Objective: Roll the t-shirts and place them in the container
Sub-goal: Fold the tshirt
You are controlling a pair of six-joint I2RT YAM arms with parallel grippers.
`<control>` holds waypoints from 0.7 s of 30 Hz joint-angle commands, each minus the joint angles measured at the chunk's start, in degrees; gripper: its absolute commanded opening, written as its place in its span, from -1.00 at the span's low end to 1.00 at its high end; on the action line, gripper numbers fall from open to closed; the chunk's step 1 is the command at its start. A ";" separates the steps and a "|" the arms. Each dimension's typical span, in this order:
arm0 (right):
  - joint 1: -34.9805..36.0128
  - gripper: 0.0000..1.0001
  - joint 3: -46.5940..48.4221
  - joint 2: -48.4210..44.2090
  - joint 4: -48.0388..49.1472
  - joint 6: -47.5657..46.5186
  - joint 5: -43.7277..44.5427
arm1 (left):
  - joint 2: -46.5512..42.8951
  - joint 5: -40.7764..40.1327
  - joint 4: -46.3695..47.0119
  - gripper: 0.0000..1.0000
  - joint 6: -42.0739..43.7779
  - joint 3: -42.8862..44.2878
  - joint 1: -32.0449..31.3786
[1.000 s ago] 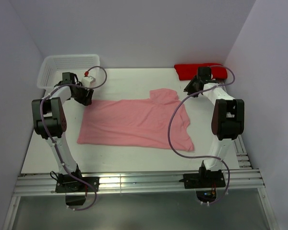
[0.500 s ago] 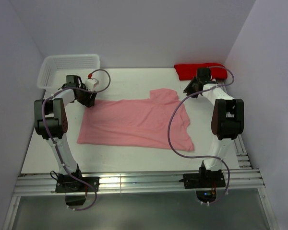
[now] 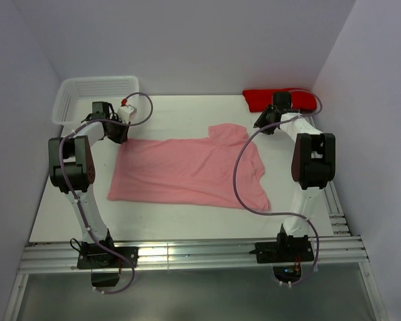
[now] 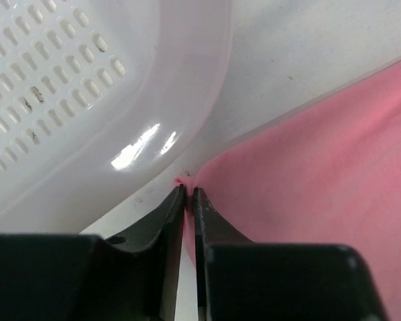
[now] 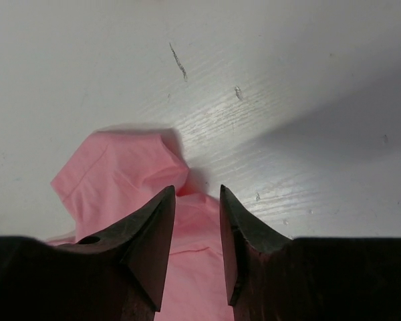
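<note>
A light-pink t-shirt point(image 3: 187, 170) lies spread flat in the middle of the white table. My left gripper point(image 3: 119, 134) is at its far left corner, beside the basket. In the left wrist view the left gripper point(image 4: 188, 190) is shut on a pinch of the pink t-shirt point(image 4: 321, 174) edge. My right gripper point(image 3: 262, 123) is at the far right of the shirt, by the upturned sleeve point(image 3: 228, 134). In the right wrist view the right gripper point(image 5: 197, 194) stands open, its fingers hovering above the table by the t-shirt point(image 5: 120, 174), not yet around a fold.
A white perforated basket point(image 3: 72, 100) stands at the back left; its wall point(image 4: 87, 87) is close to the left fingers. A folded red cloth point(image 3: 281, 99) lies at the back right, just behind the right wrist. Walls enclose the table on three sides.
The left gripper has moved a little toward the back left and closed on the shirt's corner. The right gripper shifted slightly toward the back and stays open.
</note>
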 commanded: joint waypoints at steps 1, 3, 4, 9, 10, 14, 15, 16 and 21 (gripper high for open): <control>0.00 -0.17 4.45 2.10 -1.58 -1.87 -1.93 | 1.31 0.47 3.36 -0.68 -0.68 2.62 -0.36; 0.18 -0.15 5.51 3.95 -2.20 -2.22 -2.28 | 1.40 0.47 3.01 -0.79 -0.60 2.80 -0.45; 0.27 -0.12 6.56 5.00 -2.29 -2.49 -3.24 | 1.40 0.38 2.84 -0.82 -0.60 2.88 -0.37; 0.88 -0.02 7.71 6.85 -1.76 -2.66 -5.36 | 1.23 0.20 2.48 -0.99 -0.16 2.71 -0.37; 0.88 0.00 8.84 7.29 -2.11 -2.93 -5.36 | 1.14 0.21 2.22 -0.99 -0.07 2.71 -0.45; 2.90 0.04 11.83 10.10 -3.69 -3.28 -5.54 | 0.87 0.29 2.05 -0.99 -0.16 2.53 -0.45; 3.17 0.04 12.45 10.54 -4.22 -3.37 -5.63 | 0.70 0.38 1.96 -0.99 -0.07 2.45 -0.45; 3.26 0.04 13.41 10.90 -4.48 -3.28 -5.71 | 0.61 0.47 1.78 -0.99 0.11 2.44 -0.45; 3.78 0.04 16.14 13.09 -5.36 -3.19 -5.72 | -0.27 0.21 1.69 -0.99 0.28 1.74 -0.89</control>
